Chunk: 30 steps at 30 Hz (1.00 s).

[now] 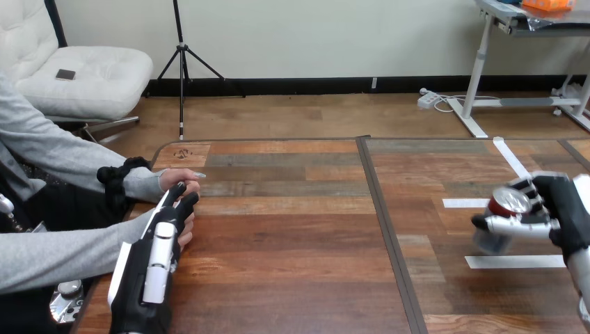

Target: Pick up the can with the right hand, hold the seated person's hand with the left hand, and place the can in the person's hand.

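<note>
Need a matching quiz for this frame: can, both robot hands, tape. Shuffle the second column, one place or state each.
1 can
2 left hand
3 right hand
4 white tape strip

A flat on the table
B at the view's left, by the person's hands
C curled round the can
D in the right hand's grip

Pairs: 1-D, 2-B, 3-C, 4-A

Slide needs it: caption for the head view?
Right hand grips the can; left hand lies open by the person's hands.
</note>
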Motion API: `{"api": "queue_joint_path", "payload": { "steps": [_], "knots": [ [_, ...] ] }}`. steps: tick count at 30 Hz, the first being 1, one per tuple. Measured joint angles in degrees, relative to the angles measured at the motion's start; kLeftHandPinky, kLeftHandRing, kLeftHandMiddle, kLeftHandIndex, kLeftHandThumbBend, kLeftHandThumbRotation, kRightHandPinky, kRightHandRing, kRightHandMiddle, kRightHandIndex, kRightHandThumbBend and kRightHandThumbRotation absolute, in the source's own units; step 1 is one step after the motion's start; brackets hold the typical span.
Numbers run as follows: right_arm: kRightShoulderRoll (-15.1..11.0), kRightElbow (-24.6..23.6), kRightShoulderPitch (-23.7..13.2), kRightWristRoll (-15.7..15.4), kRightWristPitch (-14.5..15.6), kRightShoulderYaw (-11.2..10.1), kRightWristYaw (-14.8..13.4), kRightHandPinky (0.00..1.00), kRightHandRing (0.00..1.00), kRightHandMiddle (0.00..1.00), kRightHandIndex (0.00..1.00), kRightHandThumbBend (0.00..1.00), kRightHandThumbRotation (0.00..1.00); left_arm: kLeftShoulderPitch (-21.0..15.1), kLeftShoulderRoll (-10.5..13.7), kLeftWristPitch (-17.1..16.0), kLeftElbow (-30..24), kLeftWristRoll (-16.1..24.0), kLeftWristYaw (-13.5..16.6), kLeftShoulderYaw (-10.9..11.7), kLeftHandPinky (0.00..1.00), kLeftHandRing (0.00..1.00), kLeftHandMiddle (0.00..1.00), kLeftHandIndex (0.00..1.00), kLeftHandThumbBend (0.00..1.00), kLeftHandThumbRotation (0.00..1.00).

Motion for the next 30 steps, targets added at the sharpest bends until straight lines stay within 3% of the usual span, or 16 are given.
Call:
{"api": "queue_joint_path", "payload": {
  "steps": [9, 17, 23, 25, 30],
  "knots": [
    [0.0, -4.6, 0.3, 0.0, -2.4, 0.0, 1.7, 0.33, 0.35, 0.41, 0.44, 0.83, 0.0, -0.1, 3.1, -5.4, 0.3, 5.3, 1.2, -0.4, 0.75, 0.8, 0.79, 0.78, 0.41, 0.81],
    [0.0, -8.0, 0.4, 0.0, -3.1, 0.1, 2.2, 0.28, 0.32, 0.41, 0.43, 0.83, 0.0, -0.1, 6.1, -7.3, -1.6, 13.2, 6.4, -0.2, 0.67, 0.75, 0.76, 0.75, 0.45, 0.73],
    [0.0, -9.7, 0.5, 0.0, -3.3, 0.1, 2.3, 0.26, 0.3, 0.41, 0.43, 0.83, 0.0, -0.1, 8.6, -8.2, -4.6, 17.9, 8.9, -0.1, 0.66, 0.77, 0.8, 0.8, 0.68, 0.69],
    [0.0, -10.0, 0.5, 0.0, -3.3, 0.1, 2.3, 0.25, 0.3, 0.41, 0.43, 0.84, 0.0, -0.1, 9.3, -8.0, -6.0, 18.8, 9.3, -0.1, 0.67, 0.8, 0.85, 0.84, 0.82, 0.65],
    [0.0, -10.4, 0.6, 0.0, -3.3, 0.1, 2.4, 0.25, 0.3, 0.42, 0.43, 0.83, 0.0, 0.3, 10.6, -6.7, -10.4, 19.4, 9.5, 0.0, 0.69, 0.86, 0.91, 0.91, 0.94, 0.59]
  ]
}}
